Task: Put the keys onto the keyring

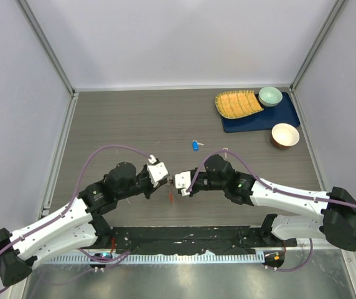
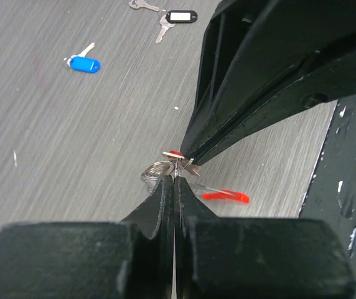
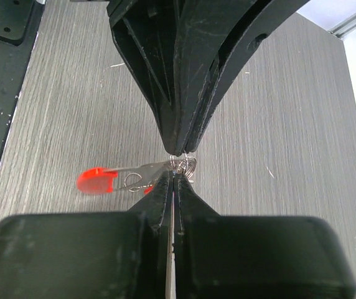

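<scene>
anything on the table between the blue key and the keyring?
Nothing visible. In the left wrist view, bare table separates the blue key from the keyring, where the shut tips of the left hand and right hand meet. The black-headed key lies off that line.

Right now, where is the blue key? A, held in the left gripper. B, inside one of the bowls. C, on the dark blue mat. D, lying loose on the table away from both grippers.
D: the blue key lies flat on the bare table, well apart from the left gripper and right gripper, which meet shut at the keyring.
</scene>
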Motion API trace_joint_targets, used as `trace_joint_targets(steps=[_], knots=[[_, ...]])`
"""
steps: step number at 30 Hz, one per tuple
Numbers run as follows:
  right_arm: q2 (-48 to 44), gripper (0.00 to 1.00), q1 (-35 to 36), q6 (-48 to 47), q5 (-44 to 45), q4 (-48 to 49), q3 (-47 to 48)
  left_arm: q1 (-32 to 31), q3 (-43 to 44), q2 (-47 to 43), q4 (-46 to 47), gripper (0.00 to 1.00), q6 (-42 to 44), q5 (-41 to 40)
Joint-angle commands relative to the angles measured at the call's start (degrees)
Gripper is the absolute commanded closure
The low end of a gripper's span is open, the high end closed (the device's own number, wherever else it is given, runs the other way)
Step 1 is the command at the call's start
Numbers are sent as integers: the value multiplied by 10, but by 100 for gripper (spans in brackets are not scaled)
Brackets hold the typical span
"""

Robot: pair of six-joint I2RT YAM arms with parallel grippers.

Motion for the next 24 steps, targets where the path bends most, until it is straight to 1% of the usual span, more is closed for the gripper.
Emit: trace_joint_targets(steps=[1, 5, 7, 10, 11, 17, 24], knots=[[-8, 97, 5, 14, 0, 34, -5, 1, -28, -20, 109, 100, -102, -27], [-3, 97, 5, 21, -1, 44, -10, 1, -65, -37, 197, 100, -131, -39], [0, 97, 5, 25, -2, 47, -11, 1, -84, -45, 223, 100, -141, -40], [3, 98, 5, 38, 1, 63, -17, 0, -116, -56, 287, 100, -152, -43], [5, 98, 5, 43, 2, 81, -23, 1, -125, -57, 322, 100, -160, -46], [8, 98, 5, 101, 27, 165, -55, 0, -176, -60, 429, 100, -160, -71], [11, 96, 5, 182, 39, 205, -73, 1, -211, -40, 533, 100, -152, -87]])
